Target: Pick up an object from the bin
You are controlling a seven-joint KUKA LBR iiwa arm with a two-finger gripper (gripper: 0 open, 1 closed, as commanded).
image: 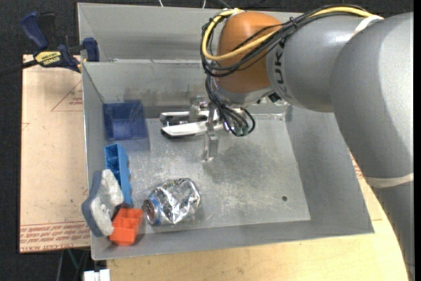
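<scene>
Reaching in across the right edge of the bin, my grey arm (pixel 342 69) is the largest thing in sight, and it passes above the bin's back right corner; the grey metal bin (pixel 263 187) lies under it, its floor scuffed and bare through the middle and along the right side; at my wrist sits the rounded orange cover (pixel 247 52), above the middle of the back wall, with cables (pixel 235 123) looped round it and hanging beneath it; from there my gripper (pixel 164 124) points toward the left wall, over bare floor in the back half of the bin, and I cannot tell whether it is released or clenched.

Nearest to the gripper is a blue box (pixel 123 120), upright against the left wall toward the back left corner, just beside the gripper's tip and apart from it; a crushed silver drink can lies near the front wall, left of its middle, well apart from the gripper; a long blue brick (pixel 117 168) lies along the left wall, between the blue box and the front left corner; a white and grey-blue lump (pixel 102 202) is heaped in the front left corner, touching the brick's near end; an orange block (pixel 126 226) sits against the front wall, touching the lump and just beside the can.
</scene>
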